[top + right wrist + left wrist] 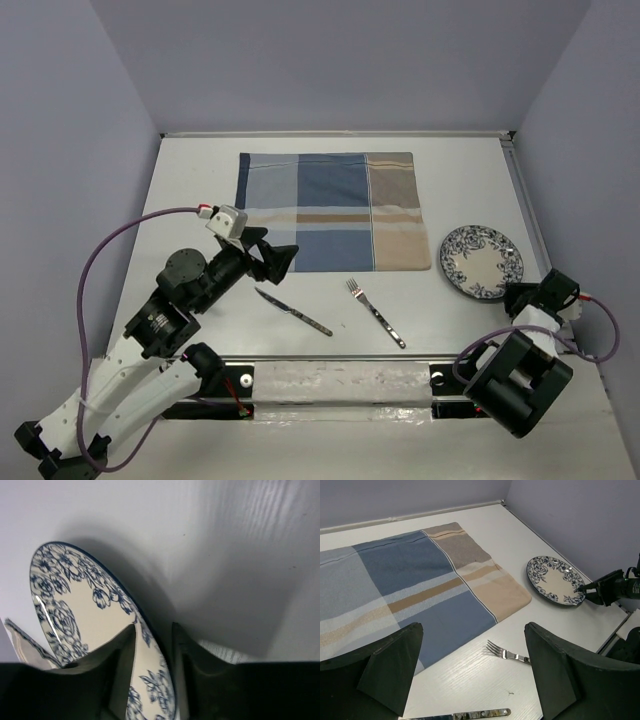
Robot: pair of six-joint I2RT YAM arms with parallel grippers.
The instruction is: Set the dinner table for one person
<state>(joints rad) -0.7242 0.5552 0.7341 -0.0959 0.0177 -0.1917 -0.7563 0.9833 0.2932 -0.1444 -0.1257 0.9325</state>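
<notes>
the dinner table (200,200) is the wide white matte top that fills the middle of the overhead view, running from the arm bases at its near edge to the pale back wall (330,60). on its far half lies a striped placemat (325,210) in blue and tan blocks, flat and square to the table's edges. just off the placemat's near right corner, not touching it, sits a blue-and-white floral plate (481,262), close to the table's right edge. on the bare table nearer than the placemat lie a table knife (293,311) and a fork (375,312), the fork to the right. they are apart, both slanted the same way, and the fork's tines point toward the placemat.

the right gripper (154,630) is at the plate's near right rim. its wrist view shows the rim running between the two fingers (117,655), one over the patterned face and the other at the outer edge, pinched narrow onto it. whether the plate is clear of the table cannot be told.

the left gripper (474,630) hangs over the placemat's near left corner, its jaws spread wide with nothing between them. a purple cable (95,270) loops out from its wrist.
</notes>
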